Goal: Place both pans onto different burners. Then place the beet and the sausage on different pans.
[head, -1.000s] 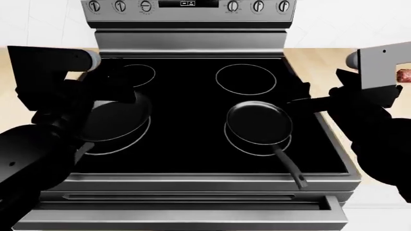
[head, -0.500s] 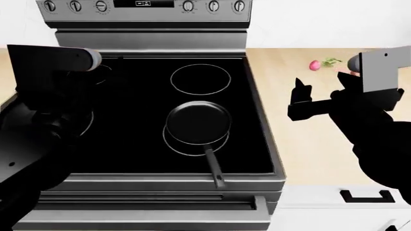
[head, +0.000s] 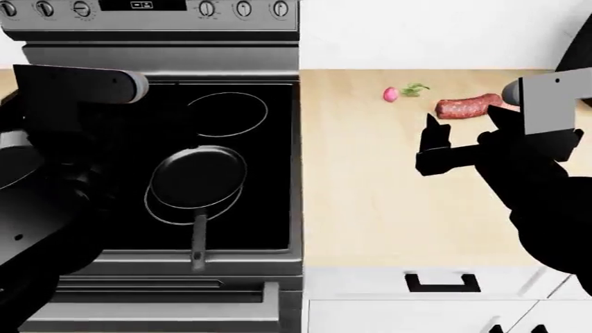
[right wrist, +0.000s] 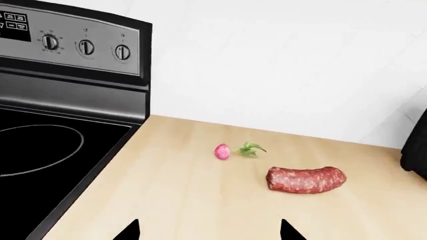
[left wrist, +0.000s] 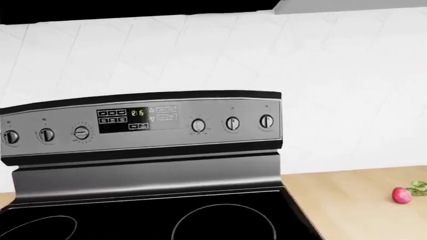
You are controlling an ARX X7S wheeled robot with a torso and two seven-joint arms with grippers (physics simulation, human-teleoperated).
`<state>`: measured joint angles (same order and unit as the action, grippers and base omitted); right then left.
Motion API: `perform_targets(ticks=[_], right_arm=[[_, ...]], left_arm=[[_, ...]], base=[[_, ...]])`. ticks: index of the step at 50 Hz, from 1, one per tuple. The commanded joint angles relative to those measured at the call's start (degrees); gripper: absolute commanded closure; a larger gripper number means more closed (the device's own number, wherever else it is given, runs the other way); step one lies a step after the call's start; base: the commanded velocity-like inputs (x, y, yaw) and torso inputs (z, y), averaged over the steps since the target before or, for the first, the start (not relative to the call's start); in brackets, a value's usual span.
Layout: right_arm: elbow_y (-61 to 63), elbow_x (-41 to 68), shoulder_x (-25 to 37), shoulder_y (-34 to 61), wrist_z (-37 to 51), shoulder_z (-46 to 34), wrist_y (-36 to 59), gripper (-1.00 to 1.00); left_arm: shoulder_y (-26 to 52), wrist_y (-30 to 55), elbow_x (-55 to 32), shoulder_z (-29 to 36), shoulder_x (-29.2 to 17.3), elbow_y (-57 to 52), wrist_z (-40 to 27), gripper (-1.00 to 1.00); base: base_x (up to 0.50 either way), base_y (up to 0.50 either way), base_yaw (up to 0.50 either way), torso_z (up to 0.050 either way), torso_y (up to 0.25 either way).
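Observation:
The smaller pan (head: 197,177) sits on a front burner (head: 159,211) of the black cooktop, its handle pointing at the stove's front edge. The larger pan shows in part at the left edge of the picture, beside my left arm. The rear burner (head: 227,114) is bare. It also shows in the left wrist view (left wrist: 227,222). The beet (head: 390,94) and the sausage (head: 472,106) lie on the wooden counter to the right of the stove. Both also show in the right wrist view, beet (right wrist: 222,151) and sausage (right wrist: 306,179). My right gripper (head: 428,146) is open and empty above the counter, short of the sausage (right wrist: 210,230). My left gripper's fingers cannot be made out.
The stove's knob panel (head: 148,14) stands at the back. The wooden counter (head: 370,194) runs right from the stove, with a drawer handle (head: 442,282) below its front edge. A dark object (right wrist: 415,152) stands at the counter's far right by the white wall.
The head view has swung right: the stove slid to the left of the picture, and the counter with the beet and sausage came into view. The larger pan slid to the left edge of the picture, where part of it still shows.

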<state>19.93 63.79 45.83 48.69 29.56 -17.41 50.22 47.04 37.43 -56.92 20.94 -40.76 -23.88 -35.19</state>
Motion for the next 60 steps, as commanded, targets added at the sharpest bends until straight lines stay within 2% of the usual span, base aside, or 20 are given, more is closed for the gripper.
perform_targets(ticks=[1,47,60], right_arm=[[-0.14,-0.21,-0.02,-0.17,-0.29,-0.17,-0.33,-1.0],[-0.27,-0.61,-0.26,-0.65,-1.14,-1.05,-1.08,-1.0],[-0.42,-0.82,-0.52,-0.89,-1.93,-1.6,-1.43,-1.0]], left_arm=[[0.14,0.21,0.01,0.18,-0.07,-0.16,-0.16,-1.0],[-0.15,-0.06,0.28,0.67,0.07,0.21,-0.03,-1.0],[-0.01,0.63,0.02,0.96,0.01,0.5,-0.37,-1.0]], base=[[0.0,-0.48,0.0,0.0,0.0],[0.0,-0.47,0.0,0.0,0.0],[0.0,0.0,0.0,0.0,0.0]])
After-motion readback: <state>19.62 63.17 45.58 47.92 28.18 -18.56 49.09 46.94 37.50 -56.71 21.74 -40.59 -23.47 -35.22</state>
